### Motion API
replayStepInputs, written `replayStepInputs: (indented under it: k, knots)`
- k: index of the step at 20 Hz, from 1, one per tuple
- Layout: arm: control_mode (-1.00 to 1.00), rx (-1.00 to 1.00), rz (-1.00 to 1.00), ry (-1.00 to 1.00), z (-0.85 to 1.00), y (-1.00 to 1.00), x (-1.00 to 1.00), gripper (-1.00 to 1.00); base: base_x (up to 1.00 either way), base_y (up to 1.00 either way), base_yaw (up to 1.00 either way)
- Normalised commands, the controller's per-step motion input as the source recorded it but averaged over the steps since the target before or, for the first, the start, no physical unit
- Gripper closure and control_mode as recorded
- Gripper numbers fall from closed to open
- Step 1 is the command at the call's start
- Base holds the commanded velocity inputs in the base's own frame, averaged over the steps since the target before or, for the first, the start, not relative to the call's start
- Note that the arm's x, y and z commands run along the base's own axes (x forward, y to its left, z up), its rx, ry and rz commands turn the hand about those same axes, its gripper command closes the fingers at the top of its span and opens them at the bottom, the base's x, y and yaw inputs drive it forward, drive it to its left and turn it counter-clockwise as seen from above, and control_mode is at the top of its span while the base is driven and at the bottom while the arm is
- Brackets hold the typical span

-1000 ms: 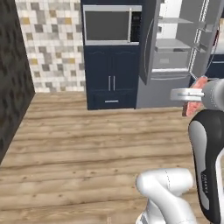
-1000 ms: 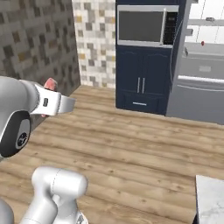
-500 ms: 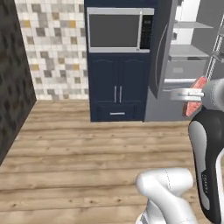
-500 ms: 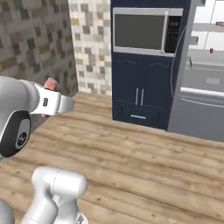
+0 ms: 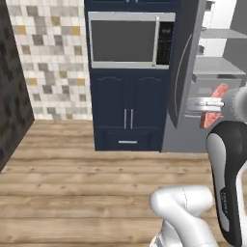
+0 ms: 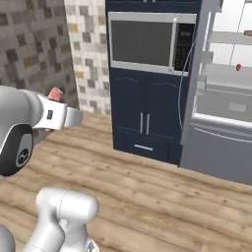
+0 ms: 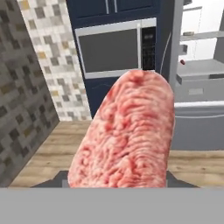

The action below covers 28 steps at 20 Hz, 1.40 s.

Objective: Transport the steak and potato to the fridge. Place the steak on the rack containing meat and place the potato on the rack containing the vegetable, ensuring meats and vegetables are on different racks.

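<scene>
Hand view: the gripper [image 5: 208, 103] clamps the raw steak [image 7: 127, 135], carried high, well short of the open fridge [image 6: 224, 98]; a jolt while driving could shake it loose.

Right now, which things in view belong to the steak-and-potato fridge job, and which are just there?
For the job:
- steak, held in the gripper
- fridge, door open
- fridge racks

Just there:
- microwave
- blue cabinet below it
- tiled wall
- wood floor

No potato can be made out.
</scene>
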Motion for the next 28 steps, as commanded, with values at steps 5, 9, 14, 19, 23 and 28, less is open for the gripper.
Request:
replayStepInputs:
  k: [5,9,14,19,23,28]
  knots:
    - [1.0,0.0,0.0,0.0,0.0,0.0,0.0,1.0,0.74,-0.98,0.05]
    - [1.0,0.0,0.0,0.0,0.0,0.0,0.0,1.0,0.63,-1.0,0.03]
    - [1.0,0.0,0.0,0.0,0.0,0.0,0.0,1.0,0.22,-1.0,0.0]
    - [1.0,0.0,0.0,0.0,0.0,0.0,0.0,1.0,0.17,-0.96,-0.01]
    - [1.0,0.0,0.0,0.0,0.0,0.0,0.0,1.0,0.33,-0.62,-0.09]
    - [1.0,0.0,0.0,0.0,0.0,0.0,0.0,1.0,0.63,-0.2,-0.15]
